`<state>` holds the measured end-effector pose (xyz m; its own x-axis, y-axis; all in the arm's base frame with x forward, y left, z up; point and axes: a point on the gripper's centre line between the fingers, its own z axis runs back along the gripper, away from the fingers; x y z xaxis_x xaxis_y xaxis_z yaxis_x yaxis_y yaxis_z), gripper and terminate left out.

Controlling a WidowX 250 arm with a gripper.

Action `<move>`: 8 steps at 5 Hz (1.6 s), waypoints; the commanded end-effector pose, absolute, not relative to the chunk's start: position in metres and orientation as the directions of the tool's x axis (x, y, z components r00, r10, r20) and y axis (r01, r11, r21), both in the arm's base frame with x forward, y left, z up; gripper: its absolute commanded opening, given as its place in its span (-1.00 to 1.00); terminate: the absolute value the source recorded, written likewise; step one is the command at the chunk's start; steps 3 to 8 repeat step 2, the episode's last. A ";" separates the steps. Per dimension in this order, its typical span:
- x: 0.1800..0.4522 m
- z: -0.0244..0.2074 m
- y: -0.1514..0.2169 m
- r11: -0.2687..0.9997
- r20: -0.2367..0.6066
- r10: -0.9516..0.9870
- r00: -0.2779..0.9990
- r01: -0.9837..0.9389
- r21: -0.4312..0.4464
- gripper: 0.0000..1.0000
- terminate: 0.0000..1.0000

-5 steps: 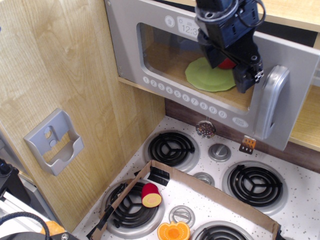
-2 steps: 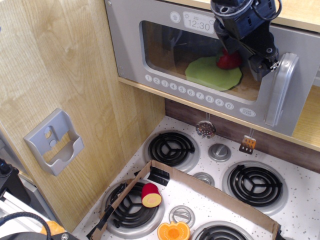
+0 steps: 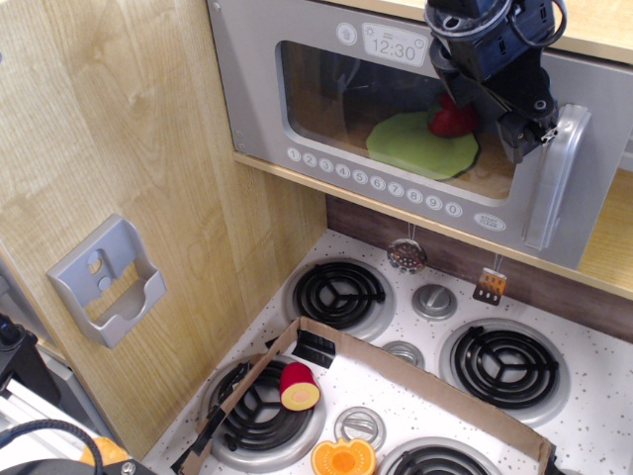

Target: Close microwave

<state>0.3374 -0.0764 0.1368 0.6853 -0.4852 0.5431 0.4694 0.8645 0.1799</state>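
Risk: claw (image 3: 529, 124) right against door nr curved handle (image 3: 554, 178); could snag handle on pull-back, swing door open again. Door may also not be fully seated, can't confirm.
Claw state: open, empty.
Microwave (image 3: 396, 129): top of view, above stove surface (image 3: 593, 416). Long axis runs left-right; door faces out twd cam, looks flush w/ cabinet.

surface: white speckled stovetop (image 3: 584, 416), lower right of the frame
burners: four black coils; one at centre (image 3: 339, 294), one at right (image 3: 504, 364)
knobs: round silver ones (image 3: 433, 301) between the burners
cardboard strip (image 3: 415, 371): lies bent across the lower centre
red-and-yellow toy food (image 3: 298, 386): on the lower-left burner
orange toy piece (image 3: 343, 458): bottom edge
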 end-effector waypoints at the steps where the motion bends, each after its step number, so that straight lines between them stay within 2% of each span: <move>1: 0.342 0.164 -0.085 0.865 0.586 -0.481 0.652 0.462 0.195 1.00 -1.00; 2: 0.342 0.164 -0.085 0.865 0.586 -0.481 0.652 0.462 0.195 1.00 1.00; 8: 0.342 0.164 -0.085 0.865 0.586 -0.481 0.652 0.462 0.195 1.00 1.00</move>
